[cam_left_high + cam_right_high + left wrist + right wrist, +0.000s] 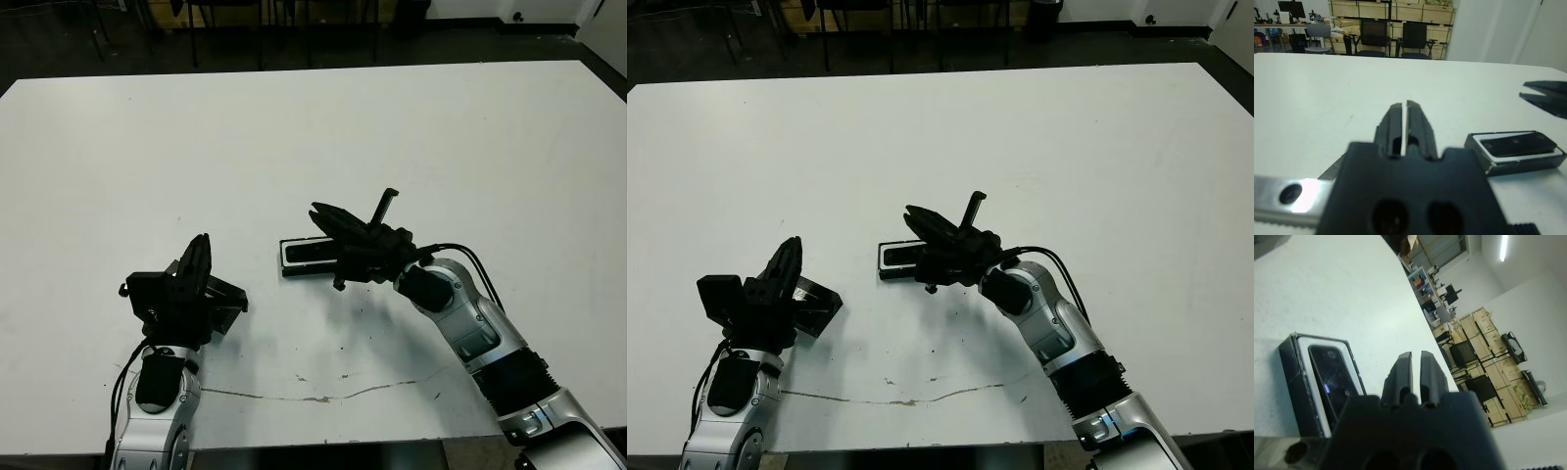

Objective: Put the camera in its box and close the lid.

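1. The slim black bar-shaped camera (1332,374) lies flat inside the shallow rectangular box with black outer walls and white lining (292,257), a small bluish glint showing on its face.
2. The box sits open on the white surface (313,137), near the middle, with no cover on it.
3. The right pincer (333,227) hovers at the box's right end, partly over it; the right wrist view shows its two black fingers (1400,374) nearly together, a thin gap between them, gripping nothing.
4. The flat black lid with a glossy face (813,304) lies on the surface well to the left of the box, just beside the left pincer (199,257).
5. The left pincer's fingers (1418,125) are likewise almost together with only a narrow slit, empty.
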Controlling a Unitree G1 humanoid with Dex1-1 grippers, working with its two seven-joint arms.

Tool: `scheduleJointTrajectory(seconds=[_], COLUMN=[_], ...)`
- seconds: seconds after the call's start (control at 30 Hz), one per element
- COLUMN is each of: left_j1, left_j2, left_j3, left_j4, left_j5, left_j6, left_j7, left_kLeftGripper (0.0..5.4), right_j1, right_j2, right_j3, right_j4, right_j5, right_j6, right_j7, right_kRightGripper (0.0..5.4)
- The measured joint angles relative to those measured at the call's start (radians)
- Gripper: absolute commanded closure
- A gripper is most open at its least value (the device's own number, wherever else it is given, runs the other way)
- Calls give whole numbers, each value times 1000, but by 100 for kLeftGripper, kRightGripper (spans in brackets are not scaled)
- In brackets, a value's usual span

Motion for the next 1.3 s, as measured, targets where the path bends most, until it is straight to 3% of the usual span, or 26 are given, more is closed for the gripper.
scheduleJointTrajectory(seconds=[0.47, 0.7, 0.93, 1.03, 1.13, 1.2, 1.3], left_j1=[5, 5, 5, 4, 5, 6, 4], left_j2=[-1, -1, 0, 0, 1, 3, 5], left_j3=[-5, -4, -2, 1, 2, 4, 5], left_j4=[-3, -4, -4, -5, -8, -11, -22], left_j5=[-1, -2, -1, -2, -2, -2, -4], left_j6=[2, 2, 1, 0, 0, 0, 0], left_j7=[2, 3, 3, 2, 2, 0, -2], left_kLeftGripper=[540, 540, 540, 540, 540, 540, 540], right_j1=[-6, -47, -34, -12, 33, 70, 104], right_j2=[-38, -31, -43, -76, -118, -137, -141], right_j3=[79, 128, 122, 80, -11, -89, -220], right_j4=[45, 56, 29, -51, -166, -261, -356], right_j5=[-74, -118, -105, -50, 64, 159, 350], right_j6=[87, 197, 223, 284, 380, 419, 407], right_j7=[63, 98, 117, 200, 298, 330, 340], right_kRightGripper=[539, 539, 539, 539, 539, 539, 539])
